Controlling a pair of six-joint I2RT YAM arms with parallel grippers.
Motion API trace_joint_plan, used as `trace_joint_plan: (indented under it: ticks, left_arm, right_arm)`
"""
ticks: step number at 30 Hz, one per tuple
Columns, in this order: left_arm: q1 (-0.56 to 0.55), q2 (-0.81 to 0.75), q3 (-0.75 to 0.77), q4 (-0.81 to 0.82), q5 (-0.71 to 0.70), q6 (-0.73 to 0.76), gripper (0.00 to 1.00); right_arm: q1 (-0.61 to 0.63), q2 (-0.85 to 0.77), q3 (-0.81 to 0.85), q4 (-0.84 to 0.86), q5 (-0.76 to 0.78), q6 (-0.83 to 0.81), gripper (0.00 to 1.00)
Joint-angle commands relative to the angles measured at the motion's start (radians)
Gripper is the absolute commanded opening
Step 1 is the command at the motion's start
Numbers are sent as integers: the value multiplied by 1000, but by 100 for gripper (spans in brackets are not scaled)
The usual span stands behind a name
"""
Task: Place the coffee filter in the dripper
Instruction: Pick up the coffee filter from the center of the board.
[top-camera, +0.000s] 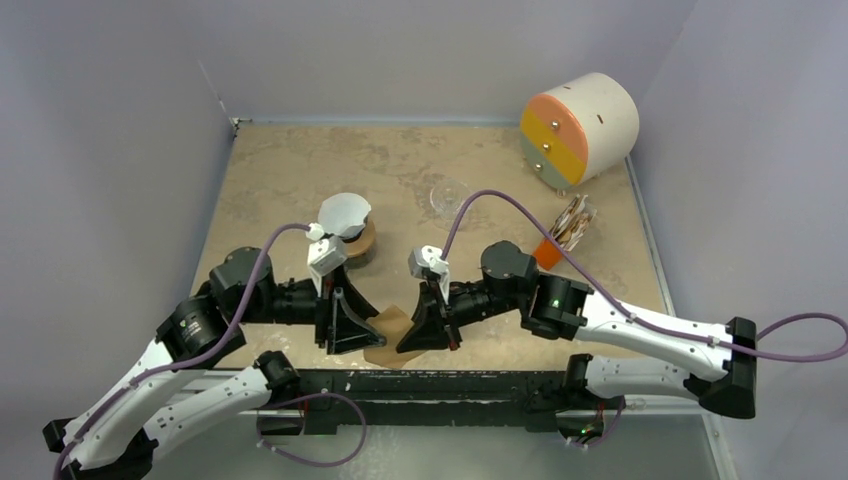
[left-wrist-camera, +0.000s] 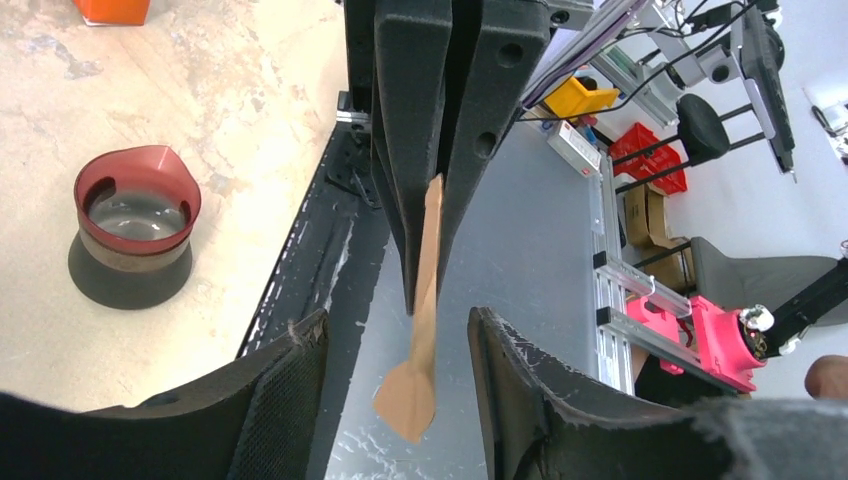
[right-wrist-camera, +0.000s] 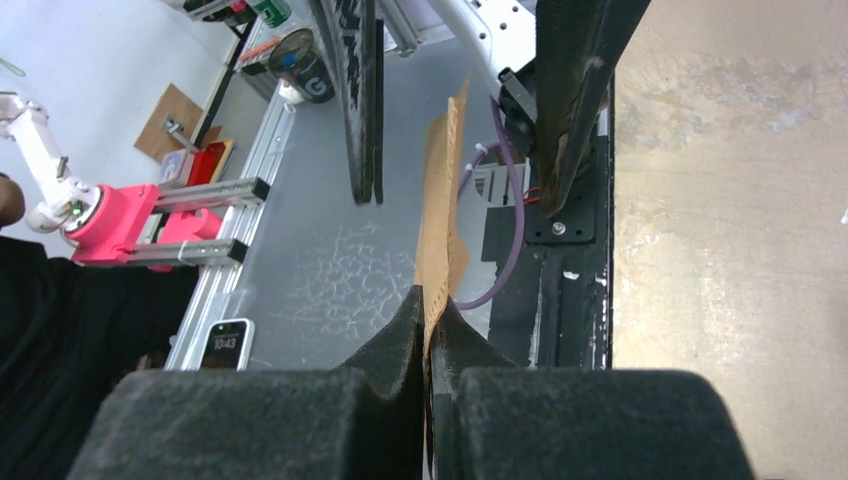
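Note:
The brown paper coffee filter (top-camera: 391, 336) hangs edge-on over the table's front edge, between my two grippers. My right gripper (right-wrist-camera: 428, 302) is shut on one end of the filter (right-wrist-camera: 438, 215). My left gripper (left-wrist-camera: 398, 330) is open, with the filter's (left-wrist-camera: 424, 290) free end hanging between its fingers (left-wrist-camera: 290, 400) and touching neither. In the top view the left gripper (top-camera: 368, 338) and right gripper (top-camera: 414, 338) face each other. The dripper (left-wrist-camera: 135, 205), a cone-shaped funnel that looks red here, stands upright on the table to the left. It is the pale cone in the top view.
A pale cone (top-camera: 344, 213) sits on a tan wooden ring (top-camera: 360, 243) behind the left wrist. A clear glass cup (top-camera: 447, 194) stands mid-table. An orange block (top-camera: 547, 252) with a bundle, and a round drawer unit (top-camera: 580, 125), are at the back right. Walls close in the table.

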Motion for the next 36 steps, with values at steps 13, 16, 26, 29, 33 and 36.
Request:
trace_joint_plan:
  ticks: [13, 16, 26, 29, 33, 36]
  left_arm:
    - [3, -57, -7, 146, 106, -44, 50]
    - [2, -36, -20, 174, 114, -59, 48]
    - [2, 0, -40, 232, 164, -91, 42]
    - [2, 8, -44, 235, 173, -98, 41]
    - [3, 14, -47, 245, 188, -104, 39]
    - [1, 19, -48, 246, 195, -106, 38]
  right_arm:
    - [-2, -128, -11, -183, -194, -137, 0]
    - [-2, -130, -12, -181, -199, -142, 0]
    - [-3, -128, -12, -185, -162, -138, 0]
    - [-3, -131, -11, -188, -151, -138, 0]
    - [-2, -133, -10, -191, -144, -138, 0]
    - [-2, -133, -9, -191, -133, -136, 0]
